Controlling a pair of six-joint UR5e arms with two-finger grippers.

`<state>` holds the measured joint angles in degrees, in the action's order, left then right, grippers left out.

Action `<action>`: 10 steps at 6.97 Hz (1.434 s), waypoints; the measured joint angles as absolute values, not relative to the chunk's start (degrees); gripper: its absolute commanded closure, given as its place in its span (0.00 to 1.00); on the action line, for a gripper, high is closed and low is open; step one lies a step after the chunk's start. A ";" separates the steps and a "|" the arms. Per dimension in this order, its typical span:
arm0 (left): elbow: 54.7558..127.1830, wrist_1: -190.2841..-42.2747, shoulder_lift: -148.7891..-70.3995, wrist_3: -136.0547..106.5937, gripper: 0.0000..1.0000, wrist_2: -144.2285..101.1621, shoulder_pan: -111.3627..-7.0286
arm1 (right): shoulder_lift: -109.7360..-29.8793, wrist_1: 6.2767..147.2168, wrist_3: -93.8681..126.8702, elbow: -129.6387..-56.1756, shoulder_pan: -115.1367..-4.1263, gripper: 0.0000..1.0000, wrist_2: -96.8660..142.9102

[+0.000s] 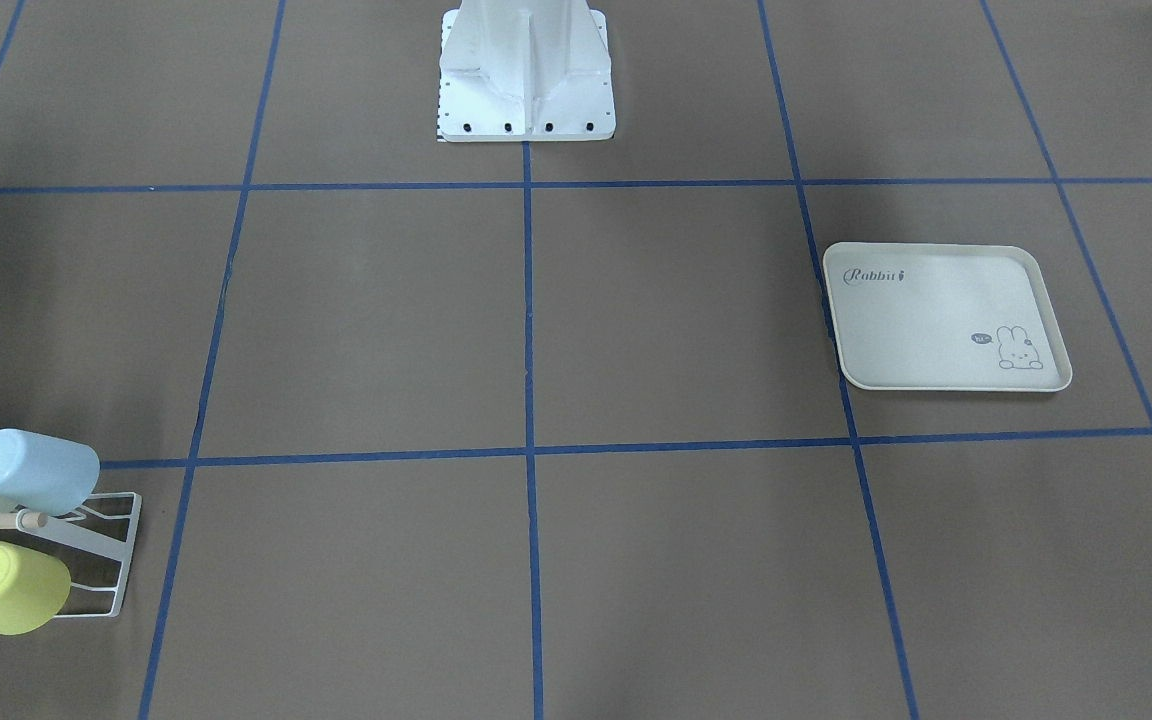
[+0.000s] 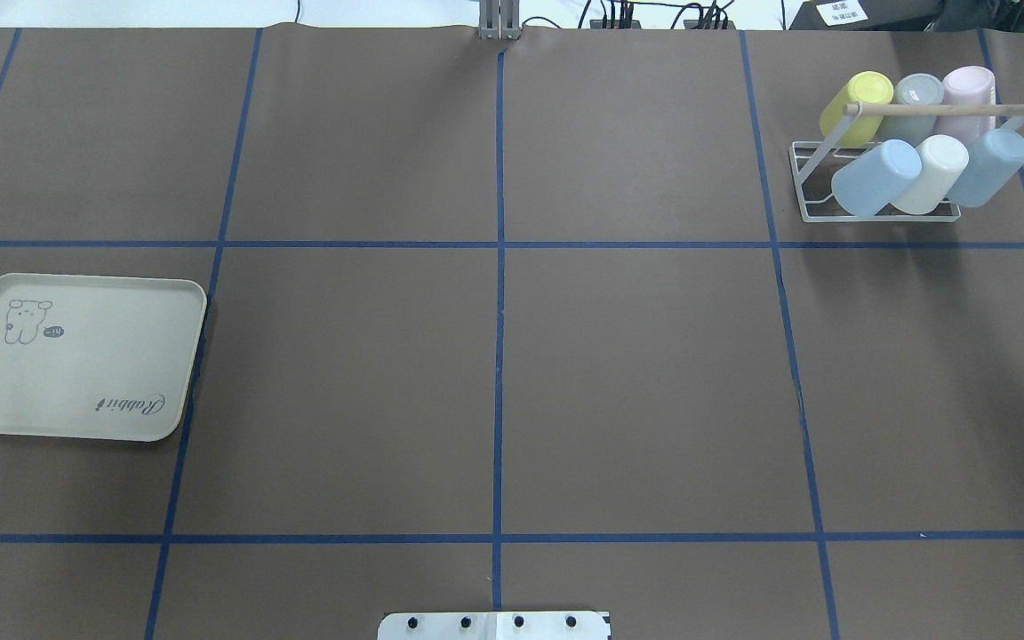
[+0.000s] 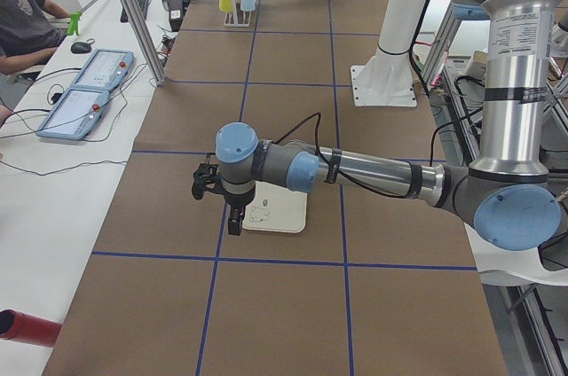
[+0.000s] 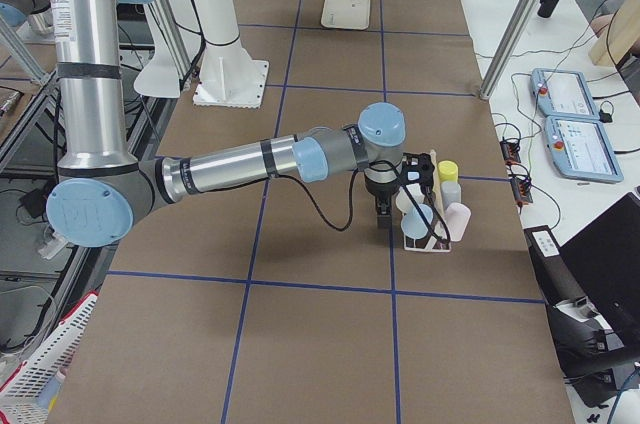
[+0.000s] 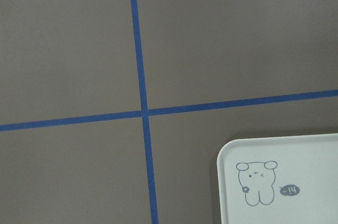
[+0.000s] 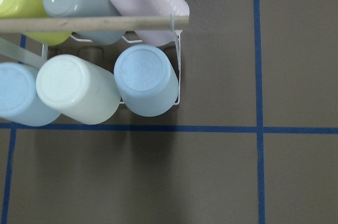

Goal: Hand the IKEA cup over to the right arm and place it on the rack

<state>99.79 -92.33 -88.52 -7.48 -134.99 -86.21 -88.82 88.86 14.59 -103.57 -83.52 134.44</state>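
The white wire rack [image 2: 802,190] with its wooden dowel [image 2: 939,109] stands at the table's far right. Several IKEA cups rest mouth-down on its prongs, among them a yellow cup [image 2: 857,105], a pink cup [image 2: 968,89] and a light blue cup [image 2: 875,178]. In the right wrist view the rack [image 6: 178,76] fills the upper left, seen from straight above. My right gripper [image 4: 383,216] hangs beside the rack in the exterior right view; whether it is open or shut I cannot tell. My left gripper [image 3: 233,223] hovers at the tray's edge, its state also unclear.
The cream rabbit-print tray [image 2: 76,418] lies bare on the table's left side and shows in the left wrist view's lower right corner [image 5: 306,155]. Blue tape lines grid the brown table. A white stand rises at the middle of the table's edge. A person sits at a side desk [image 3: 22,21].
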 measured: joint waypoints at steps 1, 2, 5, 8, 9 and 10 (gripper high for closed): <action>99.45 -90.82 -88.00 -5.56 0.00 -135.71 -86.98 | -88.43 93.81 10.20 -103.94 -83.57 0.01 134.46; 99.05 -90.12 -87.09 -3.68 0.00 -136.62 -87.31 | -87.97 96.71 7.82 -104.10 -83.44 0.01 134.41; 97.45 -89.64 -85.81 -2.71 0.00 -138.42 -87.45 | -87.04 98.26 6.36 -104.01 -82.34 0.01 133.37; 97.91 -90.29 -84.81 -2.86 0.00 -138.69 -87.43 | -86.31 98.02 6.64 -103.51 -79.42 0.00 133.07; 98.02 -90.36 -84.70 -2.89 0.00 -138.72 -87.43 | -86.33 97.98 6.99 -103.09 -78.78 0.01 133.22; 98.05 -90.30 -84.64 -2.90 0.00 -138.73 -87.43 | -86.42 97.96 7.20 -102.39 -78.58 0.00 133.46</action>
